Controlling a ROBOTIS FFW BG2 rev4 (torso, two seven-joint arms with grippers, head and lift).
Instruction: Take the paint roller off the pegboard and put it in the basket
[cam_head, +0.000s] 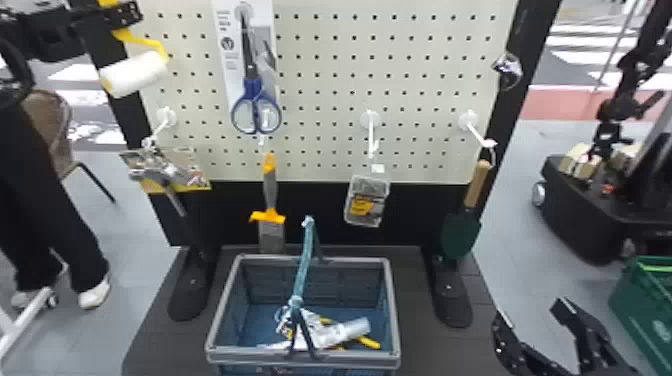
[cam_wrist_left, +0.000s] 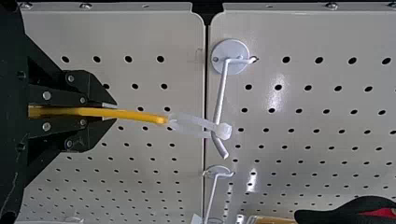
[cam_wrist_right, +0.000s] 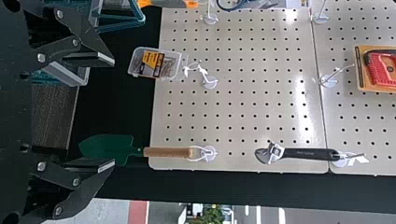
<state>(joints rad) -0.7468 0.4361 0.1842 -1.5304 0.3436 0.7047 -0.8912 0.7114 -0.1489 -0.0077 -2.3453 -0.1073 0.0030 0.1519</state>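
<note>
Paint roller (cam_head: 134, 74) in white and yellow hangs before the upper left of the pegboard (cam_head: 320, 75), its yellow handle (cam_wrist_left: 116, 113) clamped between the fingers of the left gripper (cam_head: 131, 14). A clear loop (cam_wrist_left: 191, 122) runs from the handle's end to a metal hook (cam_wrist_left: 219, 98), though whether it encircles the rod is hard to make out. Below the pegboard sits the gray-rimmed basket (cam_head: 350, 260), packaged goods inside. The right gripper (cam_head: 530, 310), fingers spread apart, waits at the head view's lower right, holding nothing.
</note>
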